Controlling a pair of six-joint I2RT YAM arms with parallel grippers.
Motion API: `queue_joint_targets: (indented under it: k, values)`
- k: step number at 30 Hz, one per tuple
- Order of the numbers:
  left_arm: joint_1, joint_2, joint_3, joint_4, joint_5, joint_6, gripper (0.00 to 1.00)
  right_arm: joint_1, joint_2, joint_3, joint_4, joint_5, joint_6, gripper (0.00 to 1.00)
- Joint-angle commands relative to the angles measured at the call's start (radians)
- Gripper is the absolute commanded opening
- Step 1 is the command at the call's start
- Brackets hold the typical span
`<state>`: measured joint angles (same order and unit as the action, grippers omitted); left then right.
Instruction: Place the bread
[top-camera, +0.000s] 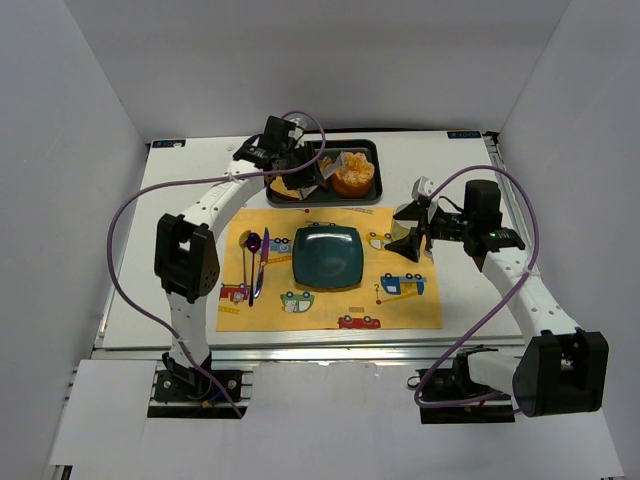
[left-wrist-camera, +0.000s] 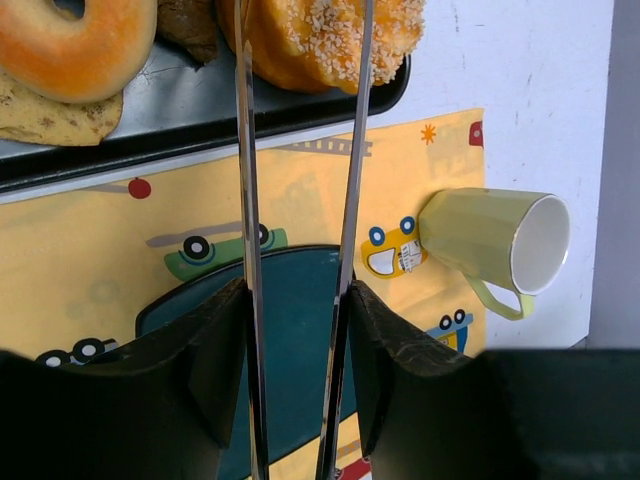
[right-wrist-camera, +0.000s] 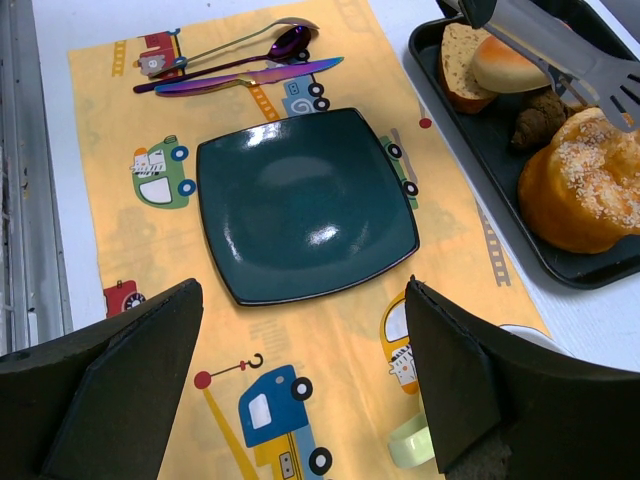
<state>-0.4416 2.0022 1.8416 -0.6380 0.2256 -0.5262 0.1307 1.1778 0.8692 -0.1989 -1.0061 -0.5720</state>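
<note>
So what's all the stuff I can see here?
tray: one, black, far side of table
mat: one, yellow, on table
bun: one, orange-golden, in tray
doughnut: one, golden, in tray
toast: one, pale, in tray
croissant: one, dark brown, in tray
plate: one, teal, middle of mat
spoon, knife: one each, purple, mat's left side
mug: one, pale green, upright right of plate
tongs: one, silver, over tray
left hand: one, black, shut on tongs
right hand: one, black, open, empty

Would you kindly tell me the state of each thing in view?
Left gripper: shut on tongs.
Right gripper: open, empty.
Tongs: arms apart, over tray.
Bun: on tray.
Bagel: on tray.
Plate: empty.
Mug: upright.
</note>
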Motion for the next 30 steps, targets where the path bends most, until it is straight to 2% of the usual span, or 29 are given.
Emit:
queue_joint_targets:
  k: [1, 12, 15, 19, 23, 25, 30]
  values:
    - [-0.002, 0.007, 0.054, -0.006, 0.015, 0.018, 0.53, -0.006, -0.007, 0.002, 0.029, -0.026, 0.001, 0.86]
    - [-0.002, 0.026, 0.062, -0.014, 0.031, 0.026, 0.51, -0.006, -0.003, 0.005, 0.029, -0.029, 0.003, 0.86]
    - [-0.002, 0.026, 0.064, -0.009, 0.034, 0.028, 0.45, -0.006, 0.0, 0.007, 0.029, -0.031, 0.004, 0.86]
    - [-0.002, 0.02, 0.065, -0.003, 0.037, 0.026, 0.3, -0.006, -0.003, 0.008, 0.027, -0.031, 0.006, 0.86]
    - [-0.002, -0.006, 0.062, 0.015, 0.035, 0.025, 0.07, -0.006, -0.007, 0.01, 0.021, -0.028, 0.004, 0.86]
    - [-0.002, -0.042, 0.057, 0.038, 0.035, 0.019, 0.0, -0.006, -0.01, 0.013, 0.015, -0.029, 0.001, 0.86]
    - [-0.002, -0.141, 0.019, 0.103, 0.034, 0.0, 0.0, -0.009, -0.017, 0.028, 0.004, -0.034, 0.0, 0.86]
